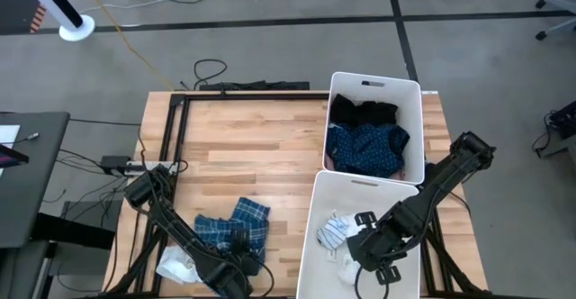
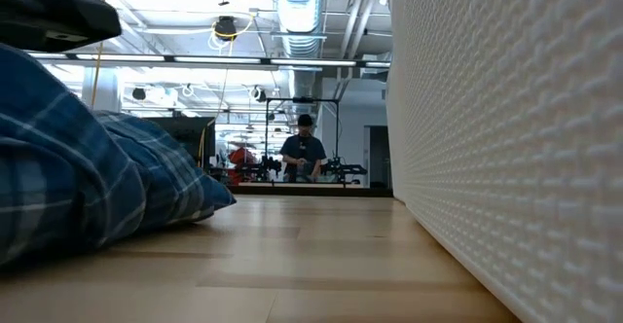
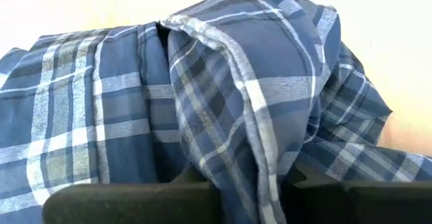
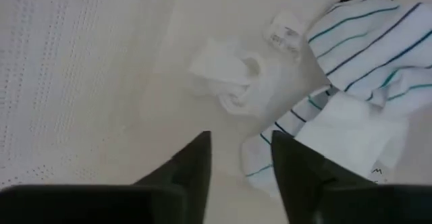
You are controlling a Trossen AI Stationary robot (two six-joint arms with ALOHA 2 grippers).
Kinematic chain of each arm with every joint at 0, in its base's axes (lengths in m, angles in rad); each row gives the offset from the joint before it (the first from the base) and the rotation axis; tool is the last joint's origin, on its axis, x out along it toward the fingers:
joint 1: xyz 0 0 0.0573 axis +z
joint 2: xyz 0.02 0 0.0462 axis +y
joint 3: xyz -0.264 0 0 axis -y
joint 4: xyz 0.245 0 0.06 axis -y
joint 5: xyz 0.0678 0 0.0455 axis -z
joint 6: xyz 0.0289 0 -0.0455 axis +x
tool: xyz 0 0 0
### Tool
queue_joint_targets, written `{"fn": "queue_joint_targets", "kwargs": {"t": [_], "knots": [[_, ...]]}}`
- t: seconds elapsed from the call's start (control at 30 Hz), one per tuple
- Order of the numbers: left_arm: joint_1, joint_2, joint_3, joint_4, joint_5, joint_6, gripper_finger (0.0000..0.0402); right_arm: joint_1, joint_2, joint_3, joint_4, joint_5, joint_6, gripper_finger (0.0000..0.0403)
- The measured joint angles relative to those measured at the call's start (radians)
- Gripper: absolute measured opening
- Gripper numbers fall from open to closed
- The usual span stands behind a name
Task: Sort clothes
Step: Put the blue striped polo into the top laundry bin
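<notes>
The blue plaid shirt (image 1: 236, 227) lies bunched on the wooden table near its front edge; it also shows in the low view (image 2: 97, 187). My left gripper (image 1: 236, 261) is at the shirt's near side, shut on it. My right gripper (image 4: 239, 158) is open and empty inside the near white bin (image 1: 310, 236), just above white and blue-striped socks (image 4: 364, 69), which also show in the high view (image 1: 335, 231). The far bin (image 1: 416, 128) holds the black shirt (image 1: 364, 112), the navy dotted piece (image 1: 367, 148) and a pink piece (image 1: 329, 162). My left gripper pinches a raised fold of the plaid shirt (image 3: 251, 163) between its two fingers; the fold carries a stitched hem edge. The fingers come low from the table's near side. The rest of the shirt lies slack on the table.
A white piece of cloth (image 1: 178, 265) lies on the table left of my left gripper. The near bin's wall (image 2: 506, 167) stands close to the right of the plaid shirt. Bare wood lies between the shirt and the far edge. A person (image 2: 304, 153) stands far behind the table.
</notes>
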Motion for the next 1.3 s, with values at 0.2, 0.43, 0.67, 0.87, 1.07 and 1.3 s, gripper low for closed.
{"fn": "queue_joint_targets", "kwargs": {"t": [0.2,0.43,0.67,0.87,1.07,1.3], "knots": [[0.007,0.005,0.022,-0.032,-0.032,0.026,0.0033,0.000,0.000,0.071,-0.043,0.001,0.000,0.0232],[0.008,-0.015,0.143,-0.109,-0.130,0.085,0.0033,0.017,0.000,0.217,-0.066,0.088,-0.057,0.0238],[-0.003,-0.100,0.236,-0.161,-0.253,0.132,0.0033,0.040,-0.001,0.326,-0.073,0.208,-0.141,0.0233],[-0.025,-0.211,0.246,-0.157,-0.365,0.170,0.0033,0.056,-0.001,0.366,-0.068,0.342,-0.235,0.0232],[-0.043,-0.317,0.246,-0.104,-0.483,0.249,0.0033,0.060,-0.001,0.379,-0.014,0.459,-0.365,0.0232],[-0.034,-0.394,0.246,0.079,-0.419,0.463,0.0033,0.050,-0.001,0.379,0.135,0.587,-0.595,0.0232]]}}
